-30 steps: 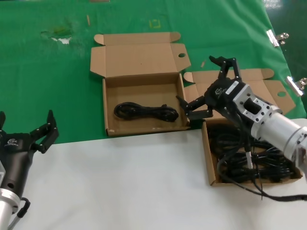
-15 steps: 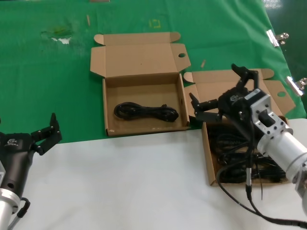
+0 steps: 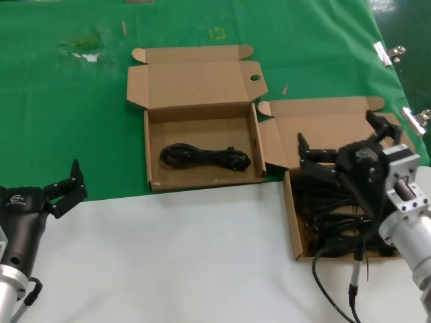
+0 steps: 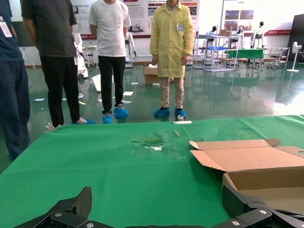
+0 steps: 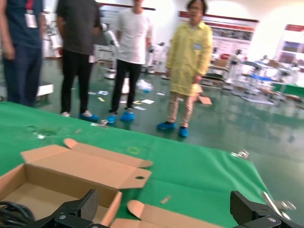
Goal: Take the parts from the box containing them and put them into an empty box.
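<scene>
The box containing the parts (image 3: 294,222) lies at the right, its tray full of tangled black cables (image 3: 333,219) and its lid (image 3: 323,131) folded back. My right gripper (image 3: 340,138) hovers open over that tray's far end, holding nothing. The empty box (image 3: 153,145), with a round hole (image 3: 254,77) in one lid ear, sits in the middle and holds one coiled black cable (image 3: 205,158). In the right wrist view the open right gripper (image 5: 164,211) faces the holed box (image 5: 71,166). My left gripper (image 3: 64,180) stays open at the front left, with the left gripper (image 4: 159,209) empty in its wrist view.
Green cloth (image 3: 67,101) covers the far half of the table and bare white tabletop (image 3: 168,256) the near half. Metal clips (image 3: 387,52) lie at the cloth's right edge. Several people (image 4: 111,57) stand on the floor beyond the table.
My right gripper has swung right and back from the holed box's edge to above the cable-filled box, still open and empty. The left arm has barely moved.
</scene>
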